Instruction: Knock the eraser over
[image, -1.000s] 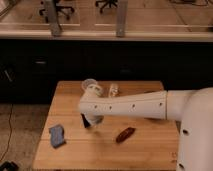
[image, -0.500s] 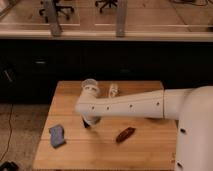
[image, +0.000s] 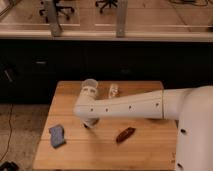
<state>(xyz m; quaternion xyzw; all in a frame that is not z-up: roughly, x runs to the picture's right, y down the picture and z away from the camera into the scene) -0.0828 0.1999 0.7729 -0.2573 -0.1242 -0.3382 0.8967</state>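
Note:
My white arm reaches in from the right across the wooden table (image: 145, 145). Its wrist bends down just in front of the clear cup (image: 89, 84). The gripper (image: 89, 123) hangs under the wrist, shut, its dark tip close to the tabletop left of centre. I cannot make out the eraser as a separate thing. It may be the dark shape at the gripper's tip, or it may be hidden behind the wrist.
A blue-grey soft pad (image: 57, 135) lies near the front left corner. A brown oblong item (image: 125, 134) lies right of the gripper. A white patterned bar (image: 114, 90) sits at the back beside the cup. A dark counter with glass panes runs behind the table.
The wrist and gripper have sunk slightly toward the tabletop, staying in front of the cup. The other objects have not moved.

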